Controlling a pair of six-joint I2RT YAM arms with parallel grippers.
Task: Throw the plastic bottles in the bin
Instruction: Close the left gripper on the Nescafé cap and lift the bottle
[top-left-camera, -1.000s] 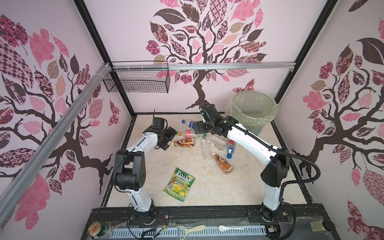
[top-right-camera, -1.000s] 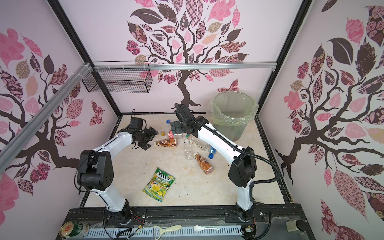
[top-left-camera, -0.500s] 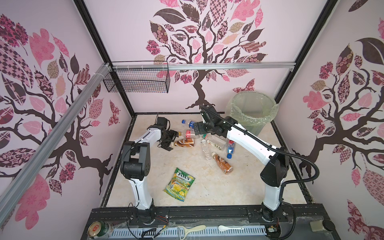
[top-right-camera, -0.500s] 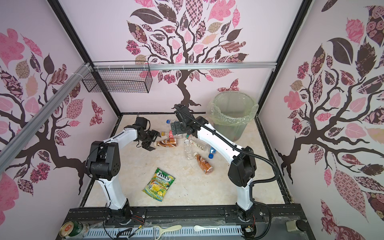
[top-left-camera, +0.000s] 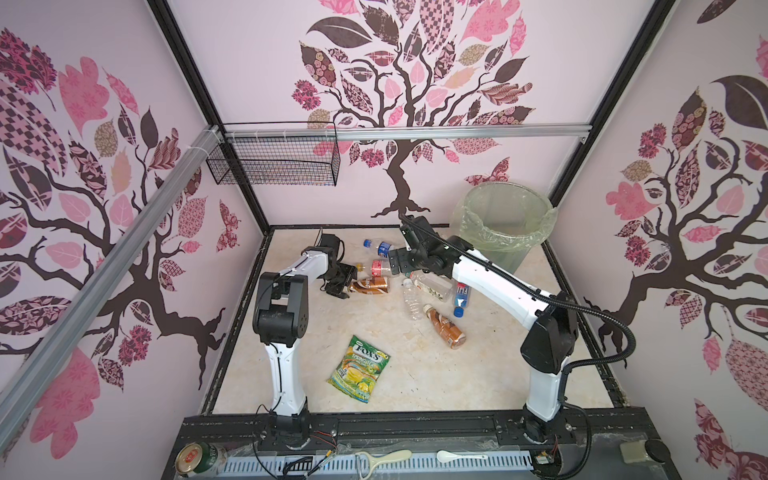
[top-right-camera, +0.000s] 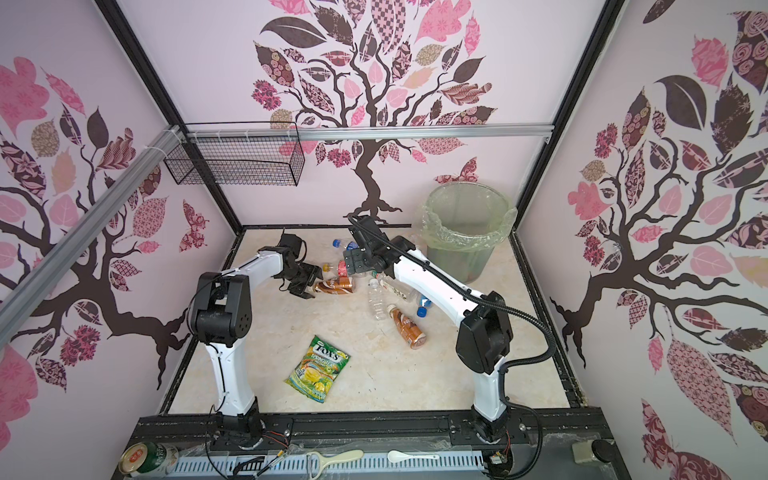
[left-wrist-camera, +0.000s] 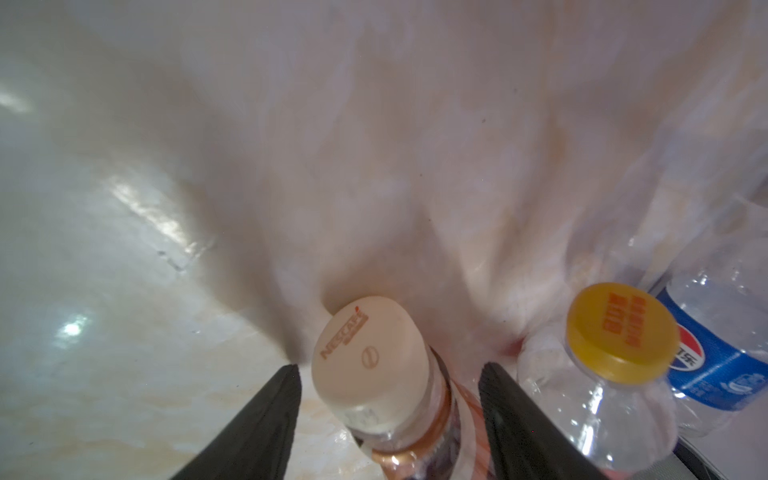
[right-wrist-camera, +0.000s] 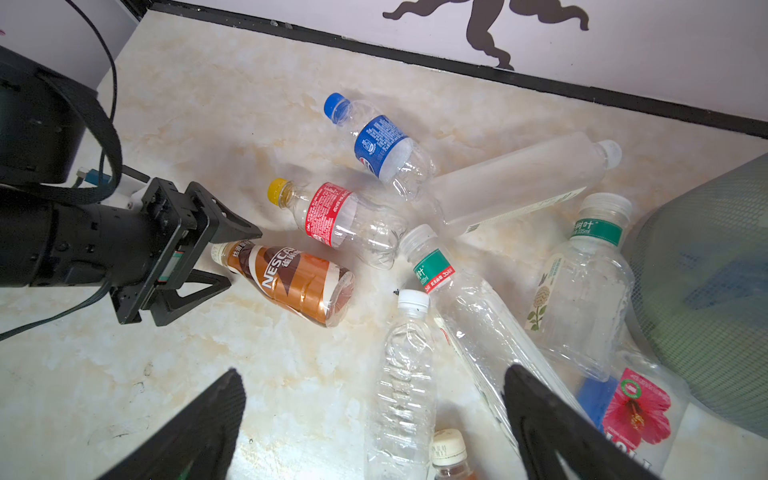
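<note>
I am swinging my left pincer (right-wrist-camera: 243, 261) in around the brown bottle's (right-wrist-camera: 299, 282) capped neck and drawing its jaws closer together.

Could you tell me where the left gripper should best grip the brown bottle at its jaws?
Likely the neck under its cream cap, approached cap-end on: the bottle lies on its side, cap facing the left gripper, whose jaws straddle the neck.
</note>
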